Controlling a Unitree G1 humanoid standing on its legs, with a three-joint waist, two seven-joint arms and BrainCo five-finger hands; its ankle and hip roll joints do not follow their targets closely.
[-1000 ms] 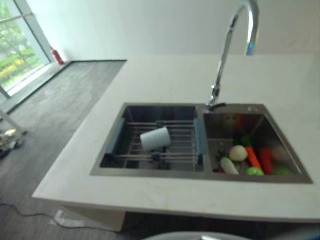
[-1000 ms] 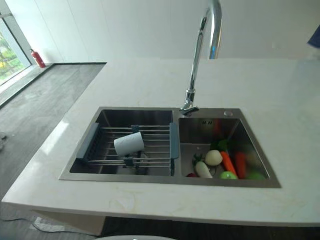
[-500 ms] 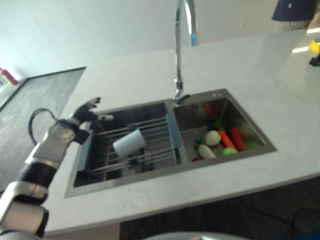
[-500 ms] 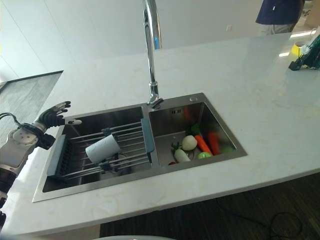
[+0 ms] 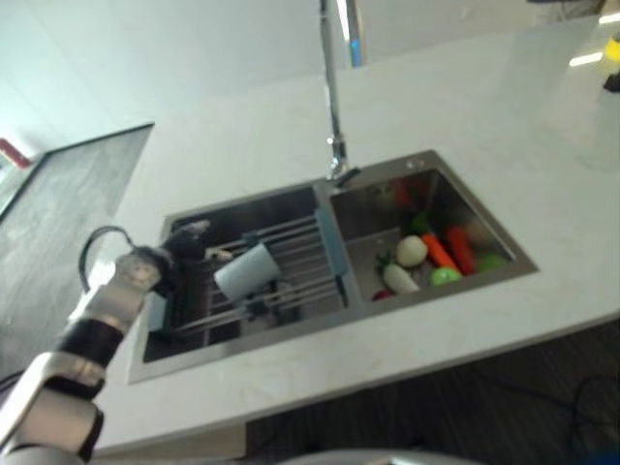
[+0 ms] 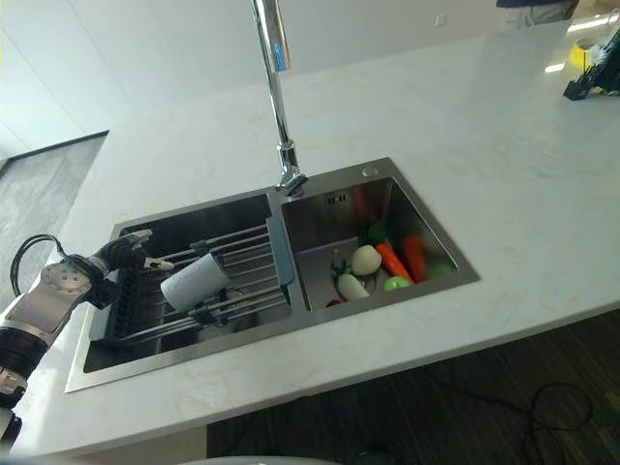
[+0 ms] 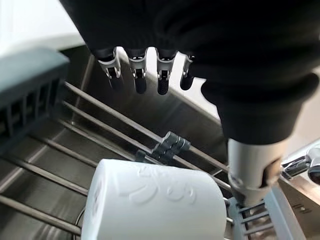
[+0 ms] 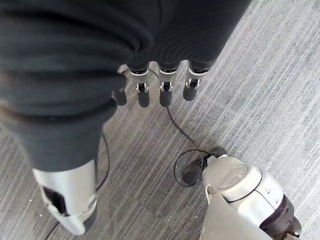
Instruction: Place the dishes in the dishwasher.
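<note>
A: What has been changed since half a second ago?

B: The left hand (image 6: 124, 250) has been brought in from the sink's left rim to a place over the rack (image 6: 242, 276), closer to the cup (image 6: 195, 281). The whole scene has also been shifted in both eye views, so the camera itself has been moved.

A: How is that hand held?

B: Its fingers (image 7: 137, 76) are seen straight and spread, hanging above the rack bars, and nothing is gripped. The thumb (image 7: 252, 165) is kept apart, beside the cup's near end. No contact with the cup can be made out.

A: And the cup?

B: It is a plain white cup, lying on its side across the metal bars of the rack, in the left basin of the sink (image 6: 184, 351). A raised pattern is pressed into its wall, as shown in the left wrist view. The rack is fitted with grey-blue ends.

A: The rest?

B: Vegetables (image 6: 387, 266) are piled in the right basin: 2 orange, 2 white and some green. A tall tap (image 6: 275, 82) is set behind the divider. The sink is sunk in a pale counter (image 6: 504, 184).

A: The right hand?

B: The right hand (image 8: 150, 75) is shown over grey floor (image 8: 270, 90), its fingers straight and empty.
</note>
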